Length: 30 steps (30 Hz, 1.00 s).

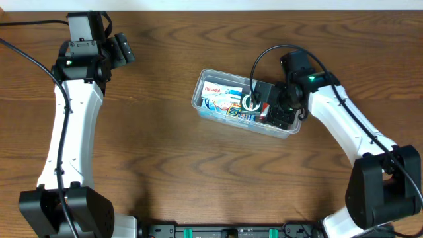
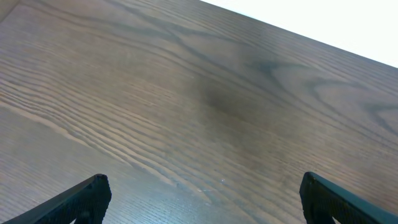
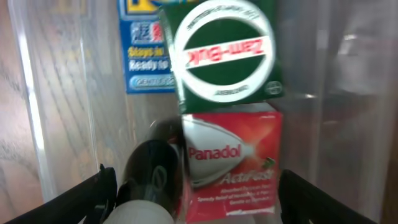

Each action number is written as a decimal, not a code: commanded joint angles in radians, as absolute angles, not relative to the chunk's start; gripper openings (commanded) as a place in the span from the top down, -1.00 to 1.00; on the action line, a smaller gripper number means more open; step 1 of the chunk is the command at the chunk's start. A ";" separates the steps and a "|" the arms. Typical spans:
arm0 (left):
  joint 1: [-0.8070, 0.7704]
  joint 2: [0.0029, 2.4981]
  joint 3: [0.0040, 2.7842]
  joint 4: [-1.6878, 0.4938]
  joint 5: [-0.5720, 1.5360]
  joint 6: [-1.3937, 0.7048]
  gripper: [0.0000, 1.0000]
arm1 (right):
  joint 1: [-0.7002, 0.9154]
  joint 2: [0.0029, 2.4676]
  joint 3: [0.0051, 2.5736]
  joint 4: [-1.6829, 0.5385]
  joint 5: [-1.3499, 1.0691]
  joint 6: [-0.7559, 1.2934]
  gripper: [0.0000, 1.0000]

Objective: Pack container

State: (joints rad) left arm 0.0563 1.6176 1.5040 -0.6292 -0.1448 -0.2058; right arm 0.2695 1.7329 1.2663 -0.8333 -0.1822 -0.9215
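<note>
Container [image 1: 197,92] sits 2 o'clock of worktop [image 1: 165,158] centre. Right tool [image 3: 198,196], spread wide over the red box [image 3: 233,155] inside, should probably rise straight up, missing the rim; left tool [image 2: 202,199] wide, empty.

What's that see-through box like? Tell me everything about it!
The container is a clear plastic tub, rectangular with rounded corners and a rim. It sits flat on the wooden table, turned slightly askew. Inside lie a green Zam-Buk box, a red Panadol box and a blue-and-white box. The right gripper hangs at its right end, fingers open.
</note>
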 commanded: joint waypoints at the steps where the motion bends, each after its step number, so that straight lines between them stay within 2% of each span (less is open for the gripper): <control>1: 0.060 1.603 1.522 -0.632 -0.146 -0.208 -0.96 | 0.261 1.648 1.340 -0.830 -0.188 -0.811 -0.64; 8: 0.060 1.603 1.522 -0.632 -0.146 -0.208 -0.96 | 0.222 1.487 1.375 -0.825 -0.188 -0.691 -0.65; 12: 0.060 1.603 1.522 -0.632 -0.146 -0.208 -0.96 | 0.203 1.393 1.375 -0.831 -0.189 -0.540 -0.56; 13: 0.060 1.603 1.522 -0.632 -0.146 -0.208 -0.96 | 0.203 1.375 1.375 -0.838 -0.189 -0.483 -0.42; 16: 0.060 1.603 1.522 -0.632 -0.146 -0.208 -0.96 | 0.204 1.335 1.375 -0.901 -0.192 -0.270 0.73; 17: 0.060 1.603 1.522 -0.632 -0.146 -0.208 -0.96 | 0.204 1.327 1.375 -0.938 -0.192 -0.202 0.98; 23: 0.060 1.603 1.522 -0.632 -0.146 -0.208 -0.96 | 0.204 1.333 1.335 -1.148 -0.192 0.173 0.97; 30: 0.060 1.603 1.522 -0.632 -0.146 -0.208 -0.96 | 0.209 1.334 1.198 -1.219 -0.192 0.235 0.97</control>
